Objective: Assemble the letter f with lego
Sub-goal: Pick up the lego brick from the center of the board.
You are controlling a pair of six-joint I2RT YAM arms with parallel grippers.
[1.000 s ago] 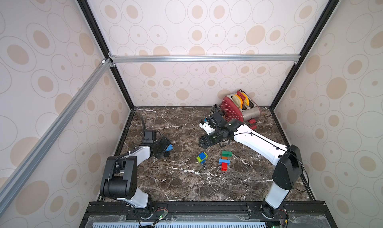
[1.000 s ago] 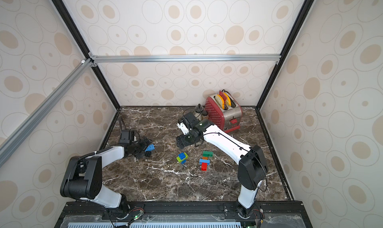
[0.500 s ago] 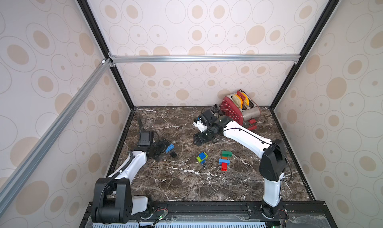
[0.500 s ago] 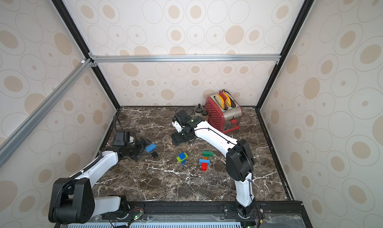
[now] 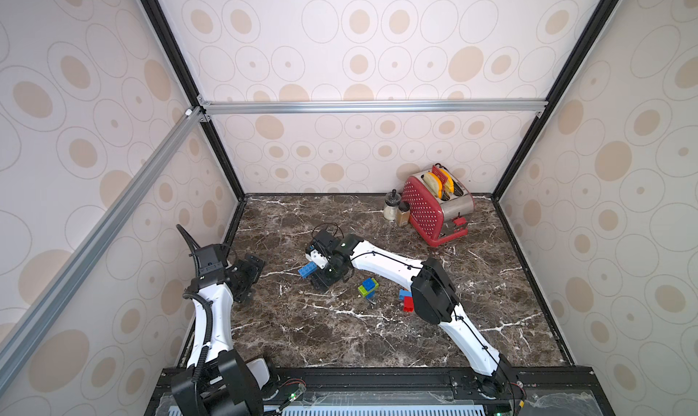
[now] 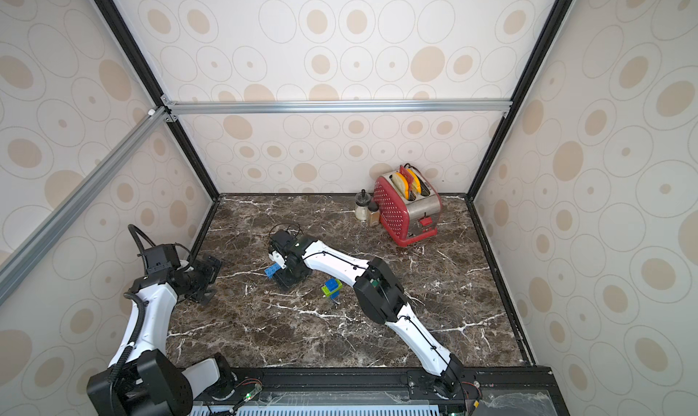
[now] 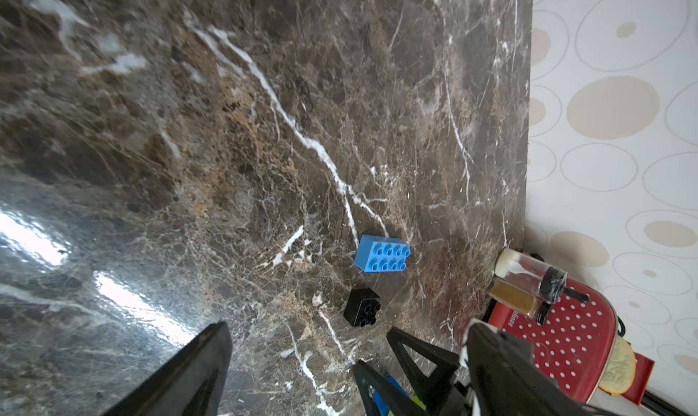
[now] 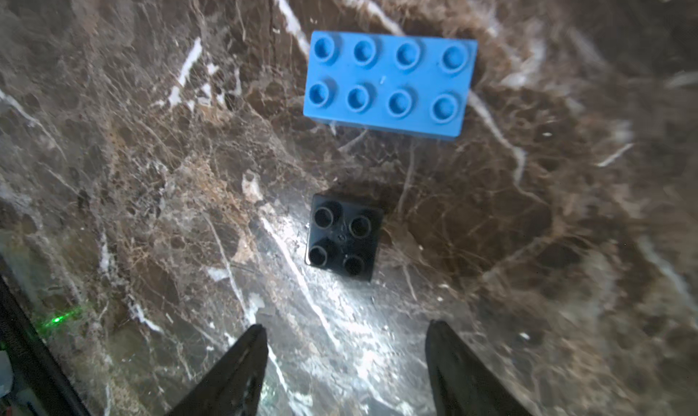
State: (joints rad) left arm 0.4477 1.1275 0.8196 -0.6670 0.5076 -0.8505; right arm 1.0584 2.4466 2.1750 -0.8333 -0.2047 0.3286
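Observation:
A blue oblong lego brick (image 8: 391, 83) lies studs up on the marble table, and a dark square brick (image 8: 343, 236) lies just beside it. My right gripper (image 8: 346, 325) hovers over the dark brick, open, with nothing between its fingers. In both top views the right gripper (image 5: 320, 276) stands right next to the blue brick (image 5: 306, 269) (image 6: 272, 271). My left gripper (image 5: 249, 278) is open and empty at the table's left edge, well apart from the bricks. Its wrist view shows the blue brick (image 7: 382, 253) and the dark brick (image 7: 360, 306). A lime and blue stack (image 5: 368, 287) stands further right.
A red brick (image 5: 408, 303) and a blue one peek out beside the right arm's elbow. A red toaster (image 5: 434, 206) and two small jars (image 5: 391, 206) stand at the back right. Walls enclose the table (image 5: 340, 338) on three sides.
My left gripper has drawn back to the left, away from the blue brick, which stays put. My right gripper has swung left and nearer, coming over the bricks.

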